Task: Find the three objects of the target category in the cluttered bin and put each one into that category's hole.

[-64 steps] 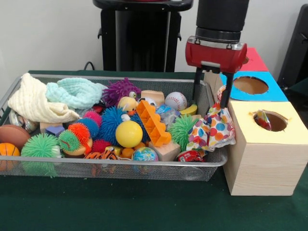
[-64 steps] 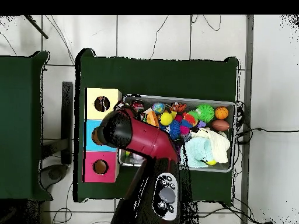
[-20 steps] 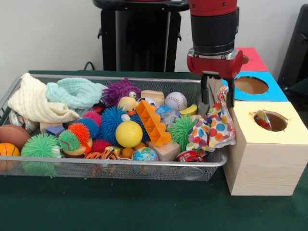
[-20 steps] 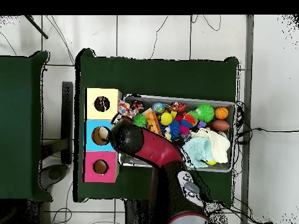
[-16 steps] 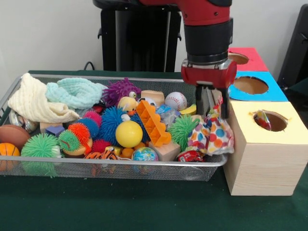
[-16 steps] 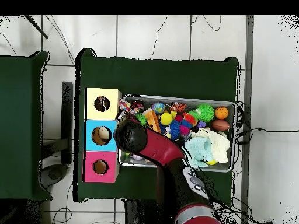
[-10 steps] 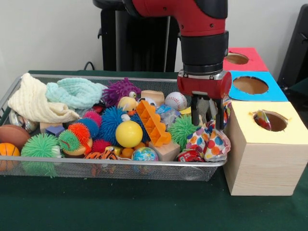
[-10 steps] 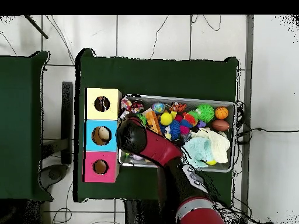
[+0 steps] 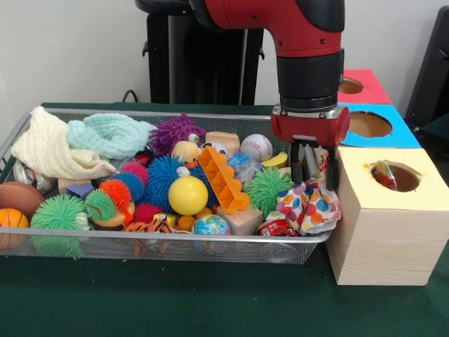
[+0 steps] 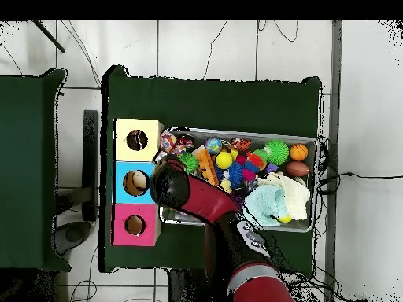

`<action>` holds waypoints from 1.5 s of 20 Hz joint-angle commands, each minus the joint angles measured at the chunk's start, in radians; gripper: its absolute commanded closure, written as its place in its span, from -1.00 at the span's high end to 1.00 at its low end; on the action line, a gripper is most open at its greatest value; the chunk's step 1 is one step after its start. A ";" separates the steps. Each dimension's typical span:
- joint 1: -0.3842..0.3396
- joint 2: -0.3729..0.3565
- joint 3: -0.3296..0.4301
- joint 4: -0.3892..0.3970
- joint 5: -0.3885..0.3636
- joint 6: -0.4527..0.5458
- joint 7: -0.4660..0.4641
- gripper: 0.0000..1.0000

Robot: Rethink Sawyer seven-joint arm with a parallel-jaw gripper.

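Note:
The wire mesh bin (image 9: 175, 240) lies on the green table, full of toys; it also shows in the overhead view (image 10: 312, 141). A polka-dot cloth (image 9: 309, 207) sits bunched in the bin's right corner, next to the pale wooden box (image 9: 382, 239). It also shows from overhead (image 10: 168, 141). My gripper (image 9: 313, 175) hangs at a slight tilt over it, open. Its fingers (image 9: 297, 163) reach into the top of the cloth, one on each side of a raised fold. The yellow-surround hole (image 9: 396, 177) has a bit of dotted cloth (image 9: 382, 173) showing inside. From overhead the arm hides the gripper.
The blue-surround box (image 9: 393, 137) and the red-surround box (image 9: 370, 88) stand behind the yellow one. The bin holds spiky balls (image 9: 266, 188), an orange toy (image 9: 223, 179), a yellow ball (image 9: 188, 195), a baseball (image 9: 257, 147), a cream cloth (image 9: 49, 149) and a mint cloth (image 9: 112, 133).
My gripper has come down onto the polka-dot cloth. The cloth, which draped over the bin's rim before, is now bunched lower inside the corner. The arm has moved mainly downward.

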 commanded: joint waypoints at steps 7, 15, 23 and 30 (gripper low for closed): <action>-0.003 0.014 0.069 0.009 0.015 0.066 0.180 1.00; -0.029 0.022 0.101 0.005 -0.021 0.025 0.160 -1.00; -0.027 0.008 0.092 -0.005 -0.013 0.067 0.145 -1.00; -0.006 -0.009 0.059 -0.018 -0.005 0.087 0.140 -1.00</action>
